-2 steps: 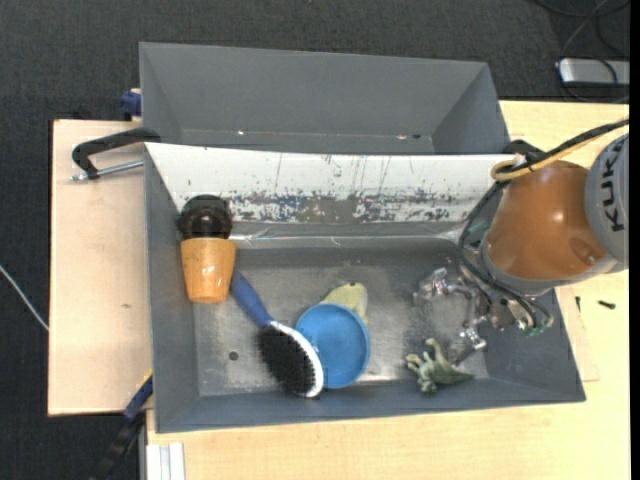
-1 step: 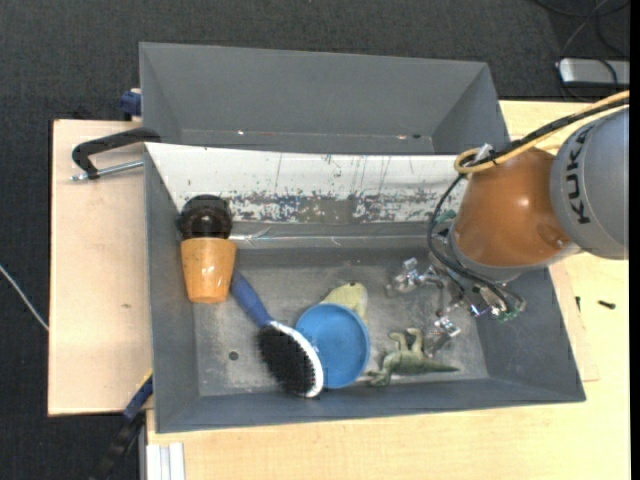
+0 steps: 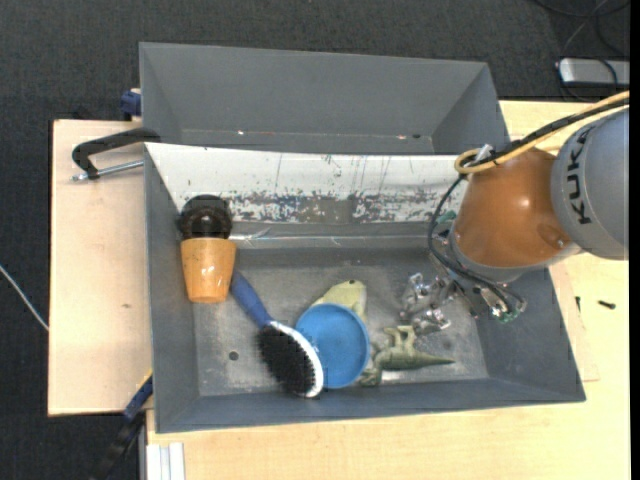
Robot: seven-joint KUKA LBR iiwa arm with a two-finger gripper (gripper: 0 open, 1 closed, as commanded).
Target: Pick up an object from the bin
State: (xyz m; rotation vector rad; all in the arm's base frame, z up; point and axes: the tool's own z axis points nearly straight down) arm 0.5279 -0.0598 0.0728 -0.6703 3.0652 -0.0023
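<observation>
My gripper (image 3: pixel 428 304) hangs low in the right half of the bin, under the arm's orange cover. Just below it, near the front wall, lies a small green toy figure with a pointed tail (image 3: pixel 405 354); whether the gripper touches it I cannot tell. To the left of the toy lies a blue round disc (image 3: pixel 335 343), partly over a pale yellow piece (image 3: pixel 345 294).
A blue-handled brush with black bristles (image 3: pixel 285 353) lies diagonally at the front centre-left. An orange cup (image 3: pixel 208 268) with a black round thing (image 3: pixel 205 217) above it sits in the back left corner. Bare bin floor shows at the front left and behind the gripper.
</observation>
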